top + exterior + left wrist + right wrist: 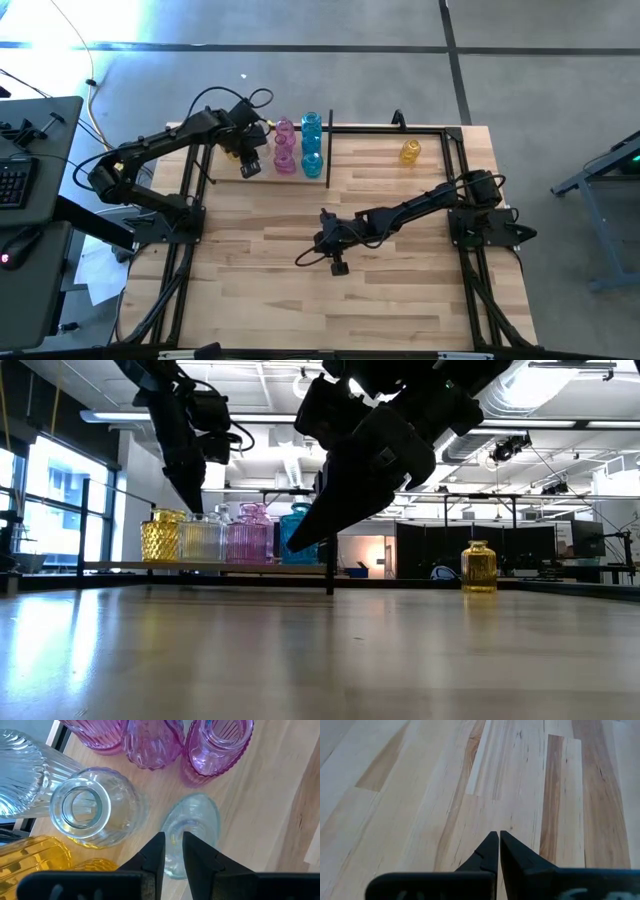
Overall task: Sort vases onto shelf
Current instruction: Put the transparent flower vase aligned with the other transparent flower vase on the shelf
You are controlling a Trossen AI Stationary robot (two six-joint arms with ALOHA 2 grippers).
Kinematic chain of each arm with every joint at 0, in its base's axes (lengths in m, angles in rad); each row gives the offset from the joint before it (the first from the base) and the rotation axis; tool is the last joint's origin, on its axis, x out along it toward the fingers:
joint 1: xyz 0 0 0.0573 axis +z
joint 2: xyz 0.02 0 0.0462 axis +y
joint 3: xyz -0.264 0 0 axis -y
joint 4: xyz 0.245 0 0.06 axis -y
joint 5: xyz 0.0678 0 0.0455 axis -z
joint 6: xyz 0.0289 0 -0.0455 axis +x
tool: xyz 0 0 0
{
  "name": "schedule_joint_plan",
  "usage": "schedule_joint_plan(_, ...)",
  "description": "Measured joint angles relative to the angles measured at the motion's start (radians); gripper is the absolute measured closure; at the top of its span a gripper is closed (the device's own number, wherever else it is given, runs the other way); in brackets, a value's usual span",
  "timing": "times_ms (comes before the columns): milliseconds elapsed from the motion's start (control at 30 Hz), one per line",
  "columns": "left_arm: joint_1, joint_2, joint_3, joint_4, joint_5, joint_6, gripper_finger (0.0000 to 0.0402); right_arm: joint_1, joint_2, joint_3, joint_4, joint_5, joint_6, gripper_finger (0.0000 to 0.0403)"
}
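Left gripper [173,851] fingers slightly parted over a clear vase [191,832]; right gripper [498,851] clenched above the counter [520,785].

The vases [285,148] are standing bunched together on the raised shelf at the table's far left, inside the shelf [445,130] frame, just left of the upright divider rod [328,152]. One lone vase [410,151] is sitting well apart, right of the divider, near the far edge. The left gripper [250,165] is hanging over the bunch's left end. The right gripper [338,266] is hovering over bare planks at mid-table, in front of the shelf.
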Motion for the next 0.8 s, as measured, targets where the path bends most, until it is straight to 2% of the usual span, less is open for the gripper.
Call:
schedule_joint_plan(200, 0.0, 0.0, 0.0, 0.0, -0.012, 0.002, 0.0344, 0.0, 0.0, 0.0, 0.0, 0.0, 0.0, 0.0403)
schedule_joint_plan(467, 0.0, -0.008, 0.0, 0.003, -0.096, 0.026, 0.0343, 0.0, 0.0, 0.0, 0.0, 0.0, 0.002, 0.0403)
schedule_joint_plan(800, -0.024, -0.027, 0.001, 0.001, -0.109, 0.025, 0.0347, 0.0, 0.0, 0.0, 0.0, 0.0, 0.001, 0.0403)
